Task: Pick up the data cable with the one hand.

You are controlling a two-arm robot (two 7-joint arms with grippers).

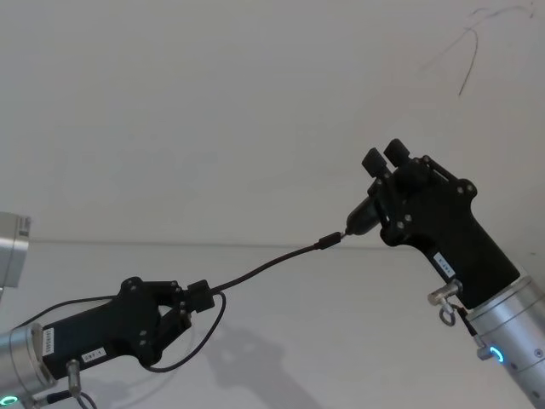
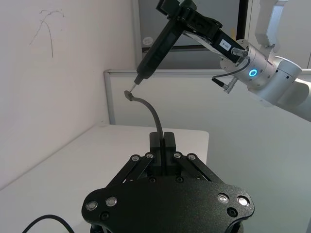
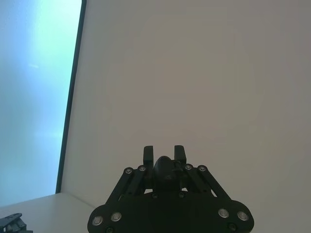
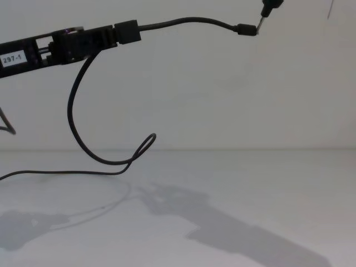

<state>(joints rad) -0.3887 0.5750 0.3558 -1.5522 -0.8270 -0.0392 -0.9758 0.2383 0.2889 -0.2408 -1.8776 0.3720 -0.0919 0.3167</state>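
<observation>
My left gripper [image 2: 163, 141] has its fingers pressed together on the cable [image 2: 154, 115], which rises from between them and bends over to a small plug [image 2: 129, 95]. Just above the plug is the thin tip of a black pen-shaped tool [image 2: 158, 48], clamped in my right gripper [image 2: 182, 12]. Beneath lies a white table [image 2: 97, 155], where more cable loops at the near edge.

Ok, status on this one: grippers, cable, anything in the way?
Left gripper shut on data cable, raised. Right gripper shut on pen-shaped tool, tip at cable plug. Nothing in the way.
</observation>
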